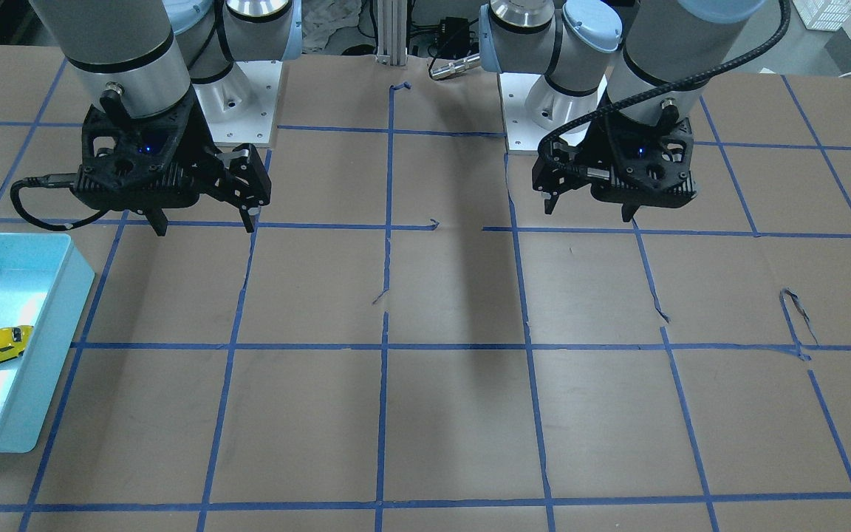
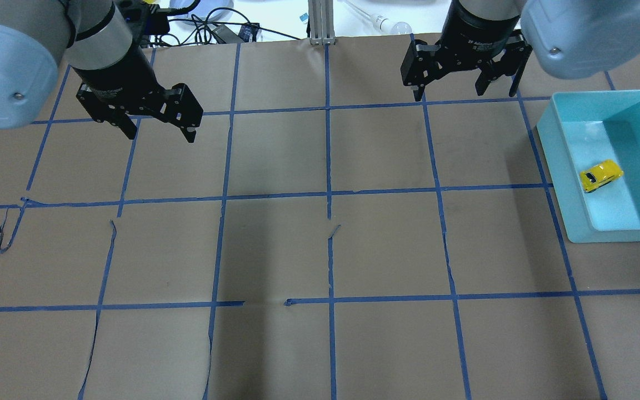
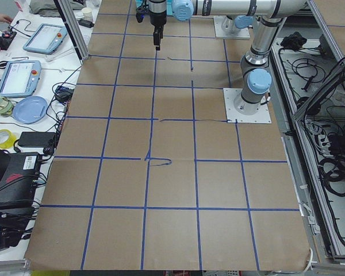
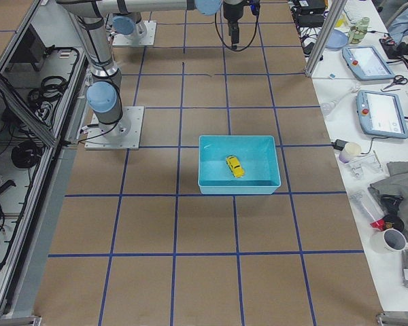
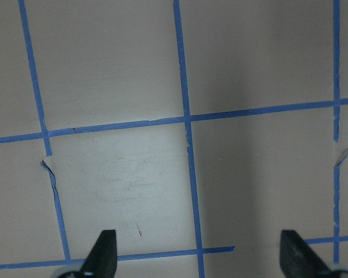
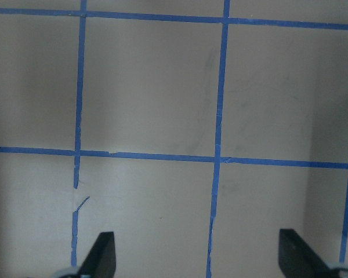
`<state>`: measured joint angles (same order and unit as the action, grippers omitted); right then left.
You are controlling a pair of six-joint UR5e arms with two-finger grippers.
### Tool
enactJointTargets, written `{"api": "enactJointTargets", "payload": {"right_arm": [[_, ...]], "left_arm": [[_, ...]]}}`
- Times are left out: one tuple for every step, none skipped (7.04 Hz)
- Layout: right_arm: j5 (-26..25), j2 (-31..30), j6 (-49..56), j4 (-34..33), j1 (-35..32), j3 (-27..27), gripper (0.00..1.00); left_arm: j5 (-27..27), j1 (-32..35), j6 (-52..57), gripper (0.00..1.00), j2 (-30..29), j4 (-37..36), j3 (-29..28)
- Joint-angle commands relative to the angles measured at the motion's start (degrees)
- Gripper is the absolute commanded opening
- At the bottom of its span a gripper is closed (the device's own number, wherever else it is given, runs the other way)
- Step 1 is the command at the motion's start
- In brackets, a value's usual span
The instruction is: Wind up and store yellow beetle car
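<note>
The beetle car point(image 2: 601, 176) lies inside the bin point(image 2: 620, 234) on the table's point(image 2: 275, 250) right side.

Grey arms point(image 1: 111, 44), pale-blue caps point(image 1: 594, 28), seemingly braided cable point(image 1: 721, 74).

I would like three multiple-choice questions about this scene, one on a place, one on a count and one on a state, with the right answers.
1. Where is the yellow beetle car relative to the light blue bin?
A. beside it
B. inside it
C. under it

2. How many cars are in the bin?
A. one
B. two
C. three

3. How do the jaws of the right gripper stand?
A. shut on the car
B. shut on nothing
C. open and empty

Answers:
1 B, the car lies on the bin's floor.
2 A, only one car shows there.
3 C, the jaws are wide apart with nothing between them.
</note>
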<state>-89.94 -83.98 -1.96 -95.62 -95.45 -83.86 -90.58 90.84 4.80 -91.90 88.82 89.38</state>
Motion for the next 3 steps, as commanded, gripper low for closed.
{"api": "enactJointTargets", "payload": {"right_arm": [[-0.2,0.0,0.4,-0.1,0.0,0.1,1.00],[-0.3,0.0,0.5,-0.1,0.0,0.0,1.00],[-0.3,0.0,0.6,-0.1,0.1,0.0,1.00]], "left_arm": [[0.1,-0.1,0.0,1.00,0.9,0.2,0.4],[0.0,-0.3,0.0,1.00,0.9,0.3,0.6],[-0.1,-0.3,0.0,1.00,0.9,0.4,0.7]]}}
